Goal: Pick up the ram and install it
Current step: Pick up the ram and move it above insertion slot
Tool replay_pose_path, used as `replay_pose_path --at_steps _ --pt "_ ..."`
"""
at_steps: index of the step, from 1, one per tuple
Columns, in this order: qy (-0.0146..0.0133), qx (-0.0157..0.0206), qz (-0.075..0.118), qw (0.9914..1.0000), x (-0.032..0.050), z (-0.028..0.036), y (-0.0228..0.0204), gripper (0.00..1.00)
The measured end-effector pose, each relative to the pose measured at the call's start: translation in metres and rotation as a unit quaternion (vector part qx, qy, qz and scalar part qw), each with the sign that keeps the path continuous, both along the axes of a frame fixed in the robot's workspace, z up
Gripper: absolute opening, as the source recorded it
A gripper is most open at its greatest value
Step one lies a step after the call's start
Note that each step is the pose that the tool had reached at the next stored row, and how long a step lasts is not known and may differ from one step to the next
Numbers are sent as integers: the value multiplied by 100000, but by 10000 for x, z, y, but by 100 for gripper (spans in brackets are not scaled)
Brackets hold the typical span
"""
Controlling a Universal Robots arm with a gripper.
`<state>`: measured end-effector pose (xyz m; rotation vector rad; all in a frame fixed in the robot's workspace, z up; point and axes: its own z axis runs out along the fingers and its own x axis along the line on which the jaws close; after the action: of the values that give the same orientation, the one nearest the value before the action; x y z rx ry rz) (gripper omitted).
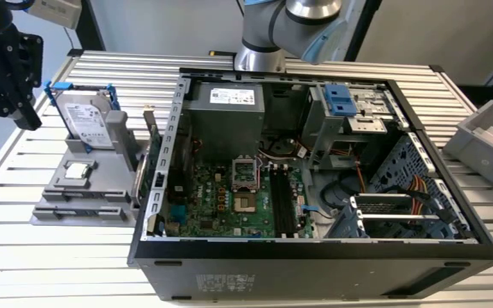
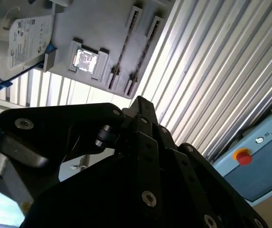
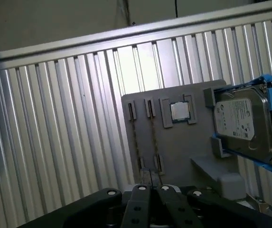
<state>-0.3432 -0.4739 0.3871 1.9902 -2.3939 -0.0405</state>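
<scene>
ram (image 3: 153,137): stood on edge beside a second stick in a slotted gray holder (image 3: 188,152), so that a thin edge is offered for pinching | gripper (image 3: 151,186): held above the holder, well apart, jaws pressed together, nothing carried | computer case (image 1: 315,192): laid open beside the holder, board exposed for insertion

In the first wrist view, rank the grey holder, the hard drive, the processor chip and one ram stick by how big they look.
1. grey holder
2. hard drive
3. processor chip and ram stick: unsure, because the stick is longer but seen edge-on and very thin.
</scene>
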Motion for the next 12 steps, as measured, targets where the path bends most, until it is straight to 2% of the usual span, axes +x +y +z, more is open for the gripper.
replay_pose_path --at_steps 1,4,7,9,12 --pt "-51 204 538 99998 0 0 0 0" --pt "-349 1248 1982 99972 0 -1 0 0" --pt "-473 2154 3538 99913 0 0 0 0" --pt "-473 2429 4772 99855 0 0 1 0" --pt "-440 2448 6455 99760 0 -1 0 0"
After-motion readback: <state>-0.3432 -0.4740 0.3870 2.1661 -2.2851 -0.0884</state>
